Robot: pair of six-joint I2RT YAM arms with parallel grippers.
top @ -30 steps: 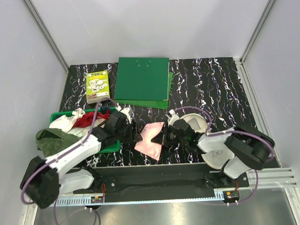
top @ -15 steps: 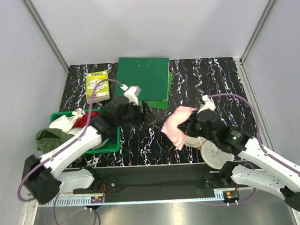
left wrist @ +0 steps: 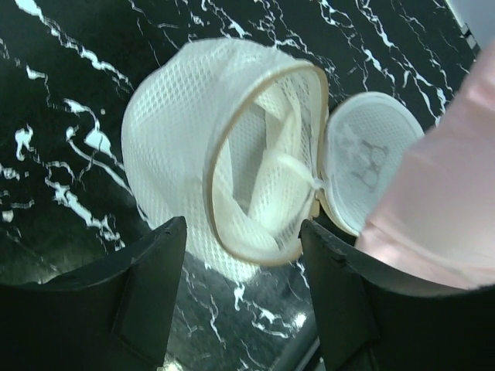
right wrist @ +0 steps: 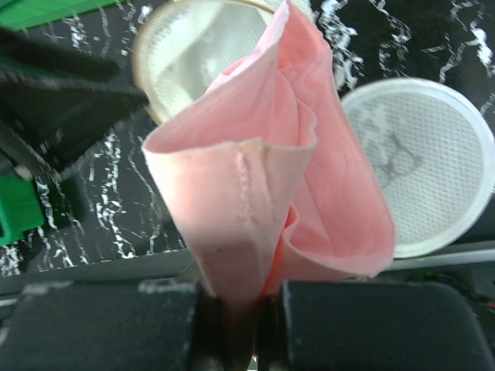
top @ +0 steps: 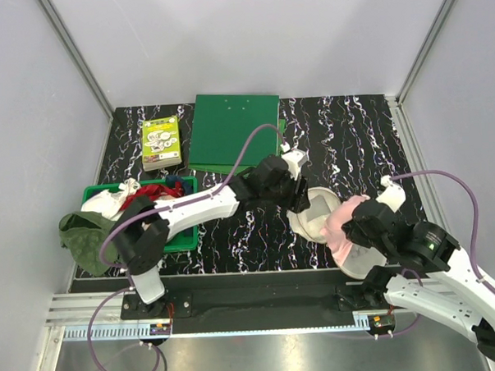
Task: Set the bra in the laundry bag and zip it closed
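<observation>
The laundry bag lies unzipped on the black marbled table, its deep mesh half propped with the rim facing my left wrist camera. Its flat half, with the black bra print, lies beside it. My left gripper is open, and the bag's lower rim is still beyond its fingertips. From above, the left gripper is at the bag's far edge. My right gripper is shut on the light pink bra, which hangs folded over the bag. The top view shows the bra between the two halves.
A green basket with a red cloth and white items stands at the left, with an olive-green garment draped over its corner. Green folders and a small printed box lie at the back.
My left arm swung from the table's middle across to the bag. My right gripper carried the bra from the table's middle to the right, over the bag.
</observation>
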